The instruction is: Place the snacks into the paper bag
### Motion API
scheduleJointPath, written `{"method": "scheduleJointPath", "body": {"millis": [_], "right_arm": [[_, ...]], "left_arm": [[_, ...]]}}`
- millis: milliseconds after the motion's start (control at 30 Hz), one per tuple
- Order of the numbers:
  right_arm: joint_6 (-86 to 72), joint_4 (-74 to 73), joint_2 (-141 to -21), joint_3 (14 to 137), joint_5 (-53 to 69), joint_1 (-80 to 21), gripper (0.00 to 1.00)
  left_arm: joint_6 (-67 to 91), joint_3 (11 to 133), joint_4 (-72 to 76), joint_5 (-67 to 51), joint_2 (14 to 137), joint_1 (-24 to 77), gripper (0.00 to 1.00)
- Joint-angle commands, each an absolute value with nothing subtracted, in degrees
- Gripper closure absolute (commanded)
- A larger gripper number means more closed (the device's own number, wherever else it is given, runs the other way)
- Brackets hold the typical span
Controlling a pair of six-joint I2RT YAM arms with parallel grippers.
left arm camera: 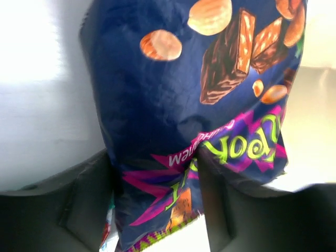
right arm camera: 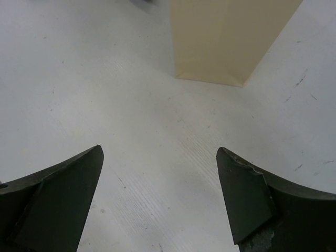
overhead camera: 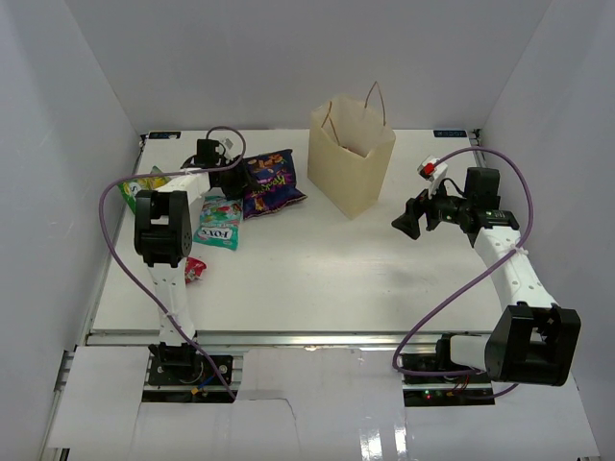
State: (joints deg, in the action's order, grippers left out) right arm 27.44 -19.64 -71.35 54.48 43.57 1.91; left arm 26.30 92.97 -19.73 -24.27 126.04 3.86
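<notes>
The tan paper bag [overhead camera: 354, 158] stands open at the back middle of the table; its base shows in the right wrist view [right arm camera: 226, 37]. My left gripper [overhead camera: 233, 178] is closing on the near end of the dark blue-purple chip bag [overhead camera: 274, 182]. In the left wrist view the chip bag [left arm camera: 173, 94] fills the space between my fingers, with the gripper [left arm camera: 157, 205] closing around its lower edge. My right gripper [overhead camera: 408, 223] is open and empty above bare table, right of the paper bag, as the right wrist view [right arm camera: 160, 173] also shows.
A teal packet [overhead camera: 219, 223], a green-yellow packet [overhead camera: 142, 187] and a red-pink packet [overhead camera: 195, 270] lie at the left by the left arm. White walls close in the table on three sides.
</notes>
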Motion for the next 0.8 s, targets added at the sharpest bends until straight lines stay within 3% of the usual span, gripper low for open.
{"method": "scheduleJointPath", "body": {"millis": [0, 233, 367, 533, 767], "right_arm": [[27.42, -19.51, -71.28, 54.05, 45.18, 2.29, 0.07], [27.51, -20.39, -70.31, 53.96, 45.97, 2.29, 0.08], [27.42, -20.48, -69.44, 53.7, 46.14, 2.29, 0.08], [27.07, -20.21, -69.26, 53.61, 46.49, 2.37, 0.09], [27.07, -20.13, -69.43, 53.79, 47.11, 2.55, 0.09]], "left_arm": [[27.94, 91.06, -17.5, -31.72, 126.3, 4.22, 0.4], [29.97, 90.18, -13.81, -34.36, 124.2, 4.13, 0.83], [31.28, 86.76, -8.54, -37.69, 116.92, 3.61, 0.98], [37.34, 74.81, 7.89, -43.32, 107.15, 3.08, 1.0], [40.69, 69.26, 13.01, -44.83, 97.39, 2.99, 1.0]]}}
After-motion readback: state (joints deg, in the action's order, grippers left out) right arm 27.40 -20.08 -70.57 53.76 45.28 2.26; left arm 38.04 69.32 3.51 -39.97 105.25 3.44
